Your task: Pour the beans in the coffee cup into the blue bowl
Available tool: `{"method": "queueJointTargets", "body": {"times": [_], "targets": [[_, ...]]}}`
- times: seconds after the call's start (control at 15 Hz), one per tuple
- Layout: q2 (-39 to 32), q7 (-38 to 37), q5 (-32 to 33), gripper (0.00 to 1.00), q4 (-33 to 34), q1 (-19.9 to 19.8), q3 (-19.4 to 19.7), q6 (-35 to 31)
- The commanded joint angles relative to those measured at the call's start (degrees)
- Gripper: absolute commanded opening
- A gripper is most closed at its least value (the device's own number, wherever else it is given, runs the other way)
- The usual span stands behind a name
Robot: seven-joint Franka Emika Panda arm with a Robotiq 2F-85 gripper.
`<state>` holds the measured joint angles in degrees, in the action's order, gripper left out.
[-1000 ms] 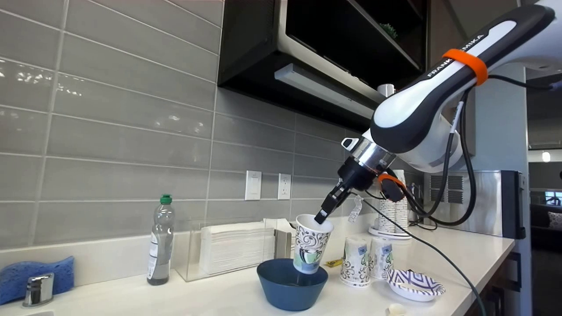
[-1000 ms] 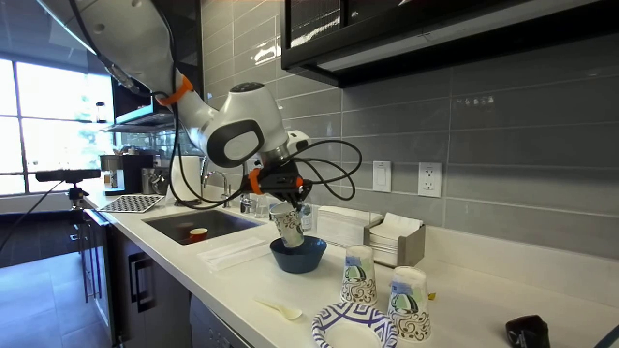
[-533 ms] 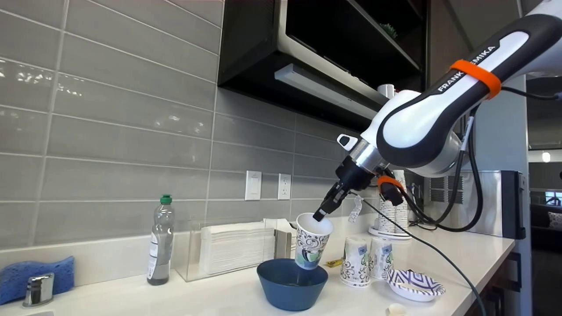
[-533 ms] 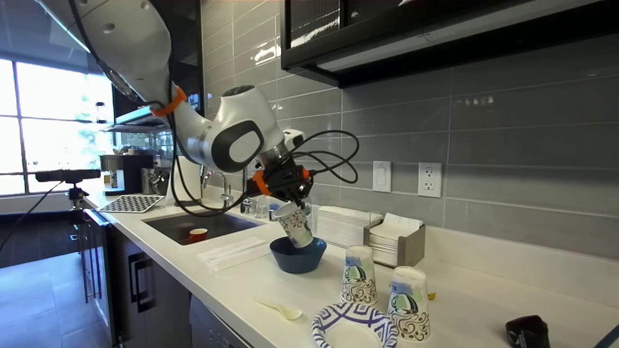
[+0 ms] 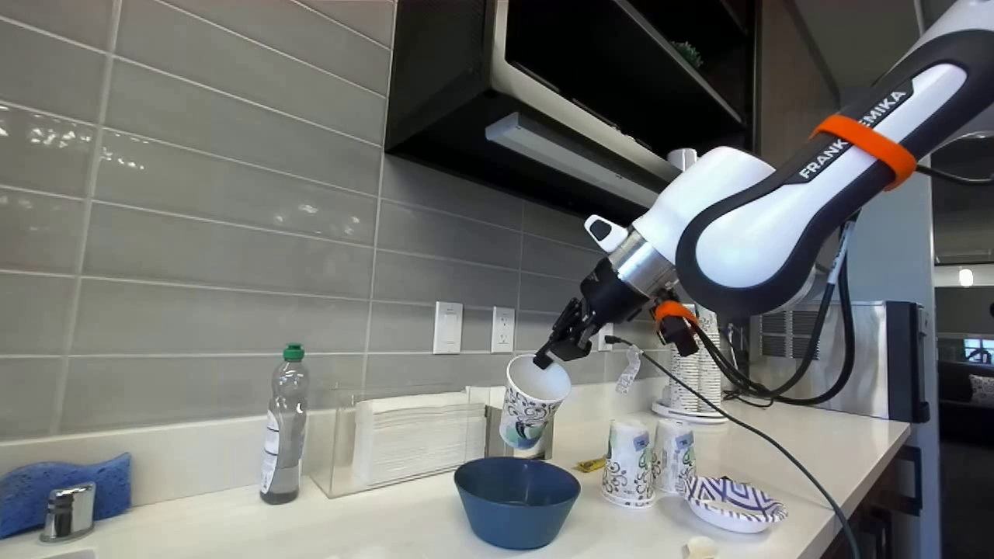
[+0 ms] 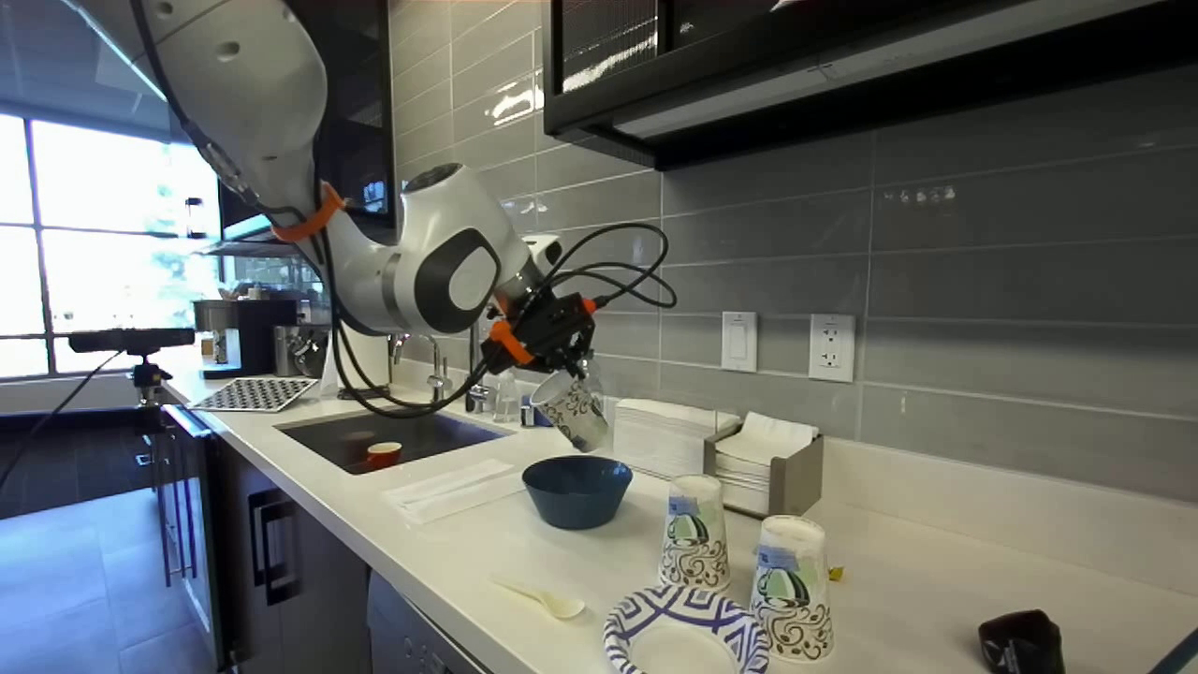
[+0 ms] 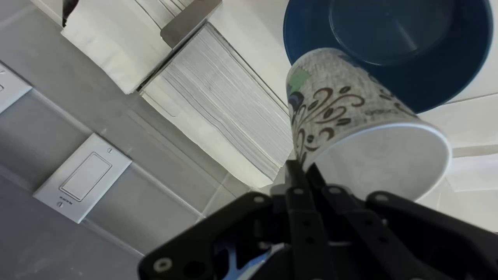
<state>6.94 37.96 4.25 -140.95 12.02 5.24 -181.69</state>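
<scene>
Raised and tipped further since half a second ago, the patterned paper coffee cup (image 5: 531, 411) now hangs with its base above the rim of the blue bowl (image 5: 512, 508) in an exterior view; before, its lower end overlapped the bowl's interior. Its mouth tilts toward that camera, and the black gripper (image 5: 541, 360) grips its rim. The bowl stands upright on the counter (image 5: 388, 524), where it was. Near it are two inverted paper cups (image 5: 630, 464) and a zigzag-patterned paper bowl (image 5: 731, 522).

In an exterior view, the cup slants with its mouth toward the sink (image 6: 445, 435), in which a red cup (image 6: 384, 456) sits. A plastic spoon (image 6: 554, 604) lies on the counter.

Through the wrist view, the gripper's fingers (image 7: 297, 182) are closed on the cup wall, one inside the mouth, one outside. The cup covers part of the bowl's rim. Stacked paper napkins (image 7: 229, 103) stand beside the bowl, and a light switch (image 7: 83, 178) is set in gray tile (image 7: 128, 202).
</scene>
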Motion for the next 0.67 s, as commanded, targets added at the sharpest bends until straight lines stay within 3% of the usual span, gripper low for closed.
{"method": "queueJointTargets", "body": {"times": [0.0,0.13,0.6], "targets": [[0.0,0.1,0.1,0.04,0.0,0.0,0.0,-0.1],[0.0,0.3,0.2,0.01,0.0,-0.1,0.0,-0.1],[1.6,-9.7,23.5,0.01,1.7,-19.7,-11.3,1.7]]}}
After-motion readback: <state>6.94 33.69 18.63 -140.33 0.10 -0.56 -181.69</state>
